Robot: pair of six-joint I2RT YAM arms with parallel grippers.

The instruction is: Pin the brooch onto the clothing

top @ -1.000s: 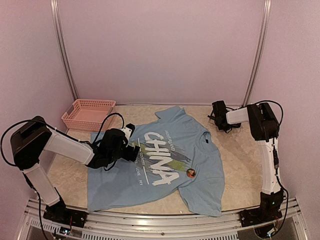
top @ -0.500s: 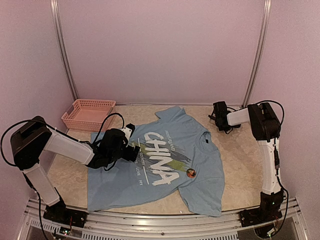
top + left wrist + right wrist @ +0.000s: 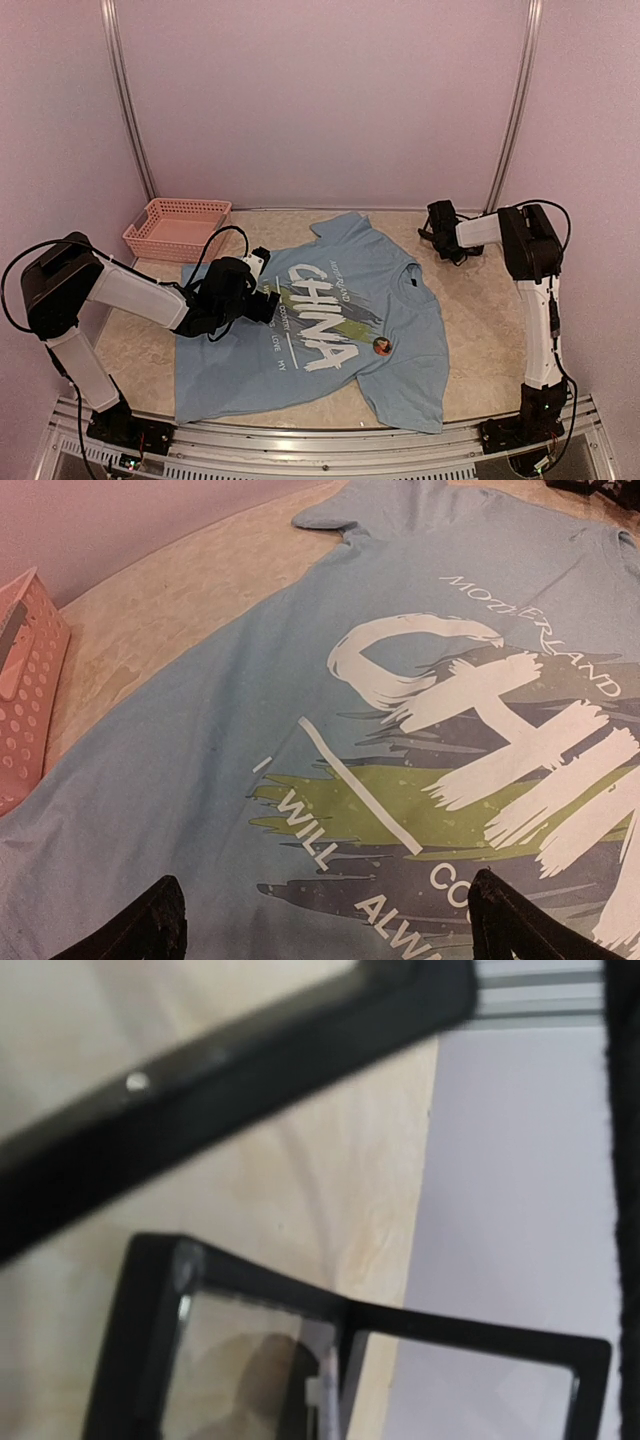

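The light blue T-shirt (image 3: 330, 320) with white "CHINA" lettering lies flat on the table. A small round brooch (image 3: 381, 346) sits on its chest near the lettering. My left gripper (image 3: 262, 298) hovers low over the shirt's left side. In the left wrist view its fingertips (image 3: 160, 920) stand wide apart and empty above the shirt's green and dark print (image 3: 400, 810). My right gripper (image 3: 438, 232) is at the back right, off the shirt. The blurred right wrist view shows only black frame parts (image 3: 340, 1320) over the table and wall, so its jaws cannot be read.
A pink perforated basket (image 3: 175, 228) stands at the back left and also shows in the left wrist view (image 3: 25, 690). Pale walls with metal corner rails (image 3: 125, 100) close in the table. A metal rail (image 3: 300, 440) runs along the front edge.
My right gripper has drifted slightly right, toward the back right corner. The left arm, shirt and brooch have not moved.
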